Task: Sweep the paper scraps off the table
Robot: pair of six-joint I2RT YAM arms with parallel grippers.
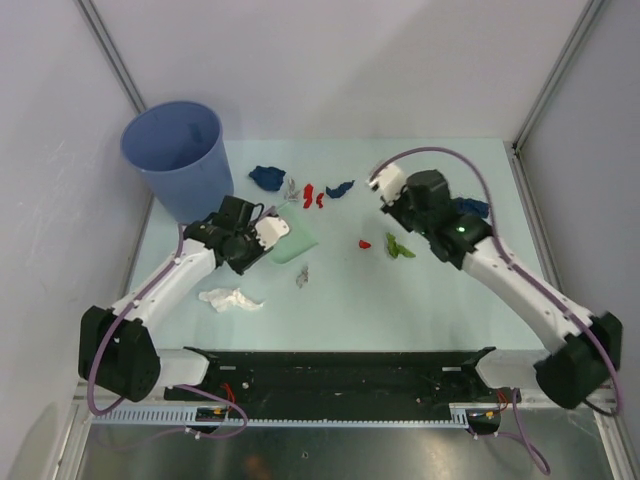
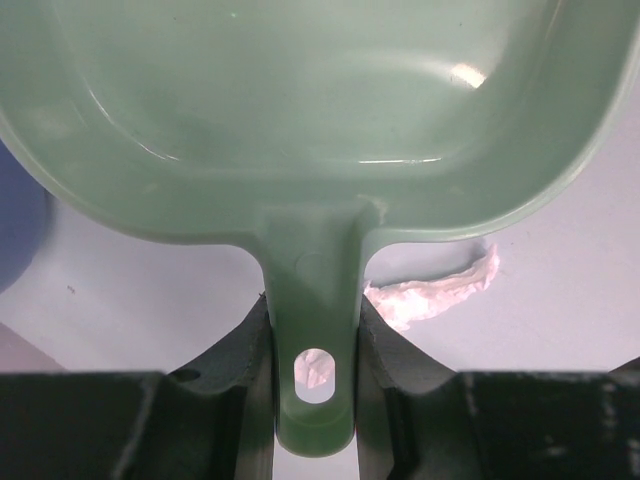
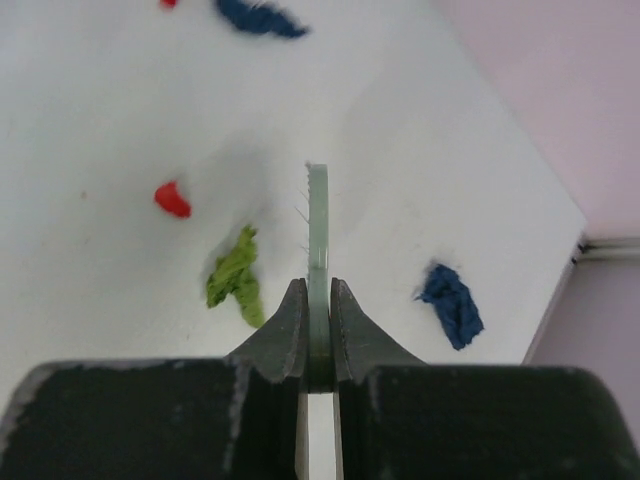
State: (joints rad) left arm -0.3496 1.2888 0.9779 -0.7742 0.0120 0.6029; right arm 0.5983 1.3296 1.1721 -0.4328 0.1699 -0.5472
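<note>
My left gripper [image 1: 258, 236] is shut on the handle [image 2: 314, 340] of the mint-green dustpan [image 1: 296, 244], whose empty tray [image 2: 320, 110] fills the left wrist view. My right gripper [image 1: 397, 204] is shut on the thin mint-green brush [image 3: 318, 215], seen edge-on above the table [image 1: 440, 300]. Paper scraps lie scattered: a white wad [image 1: 230, 298] [image 2: 432, 294], a grey one [image 1: 302, 276], a red one [image 1: 364, 242] [image 3: 172, 199], an olive green one [image 1: 398, 246] [image 3: 235, 280], a dark blue one [image 1: 470, 207] [image 3: 451, 304], and dark blue [image 1: 266, 177], grey [image 1: 291, 187], red [image 1: 312, 197] and dark blue [image 1: 340, 188] ones at the back.
A blue bucket [image 1: 180, 150] stands at the back left corner, just behind the left gripper. White walls and metal rails [image 1: 530, 110] enclose the table. The black arm base bar [image 1: 340, 370] runs along the near edge.
</note>
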